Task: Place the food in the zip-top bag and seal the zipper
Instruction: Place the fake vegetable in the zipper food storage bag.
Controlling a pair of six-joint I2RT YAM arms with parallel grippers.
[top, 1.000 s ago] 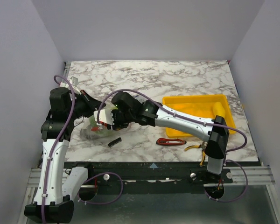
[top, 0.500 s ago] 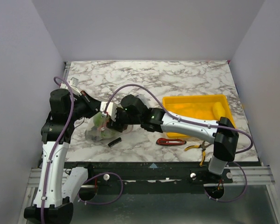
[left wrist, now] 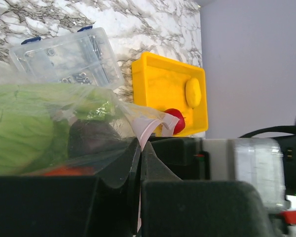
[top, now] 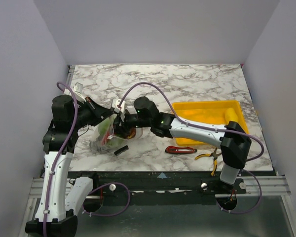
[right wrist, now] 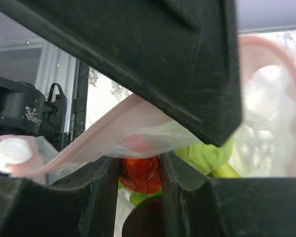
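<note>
While the zip-top bag (top: 104, 139) sits at the left-front of the counter (top: 187, 84), its mouth is turned up between my two claws. Bag's bulging w/ green food (left wrist: 19, 128) and a dark eggplant (left wrist: 91, 138).

Left claw (left wrist: 139, 168) is clenched on the bag's edge. Left wrist cam shows the pink zipper (left wrist: 149, 124) pinched where my fingers meet. That cam also catches the clear compartment box (left wrist: 64, 61) and a tomato (left wrist: 173, 121) against the yellow tray (left wrist: 158, 89), yellow fruit (left wrist: 193, 92) inside. Top cam doesn't show the tomato.

Right claw (right wrist: 139, 187) is right at the mouth. Right wrist cam shows the zipper strip crossing just past it, a red-orange piece (right wrist: 140, 173) below. Can't tell if that claw grips film or is released.

Only the top cam shows the red knife (top: 180, 149), pliers (top: 209, 157) and a small black bit (top: 121, 150) beside the bag.

Vs 1 s ago: right wrist moved further right and back, bag mouth pulled more upright; left arm approx. same.
</note>
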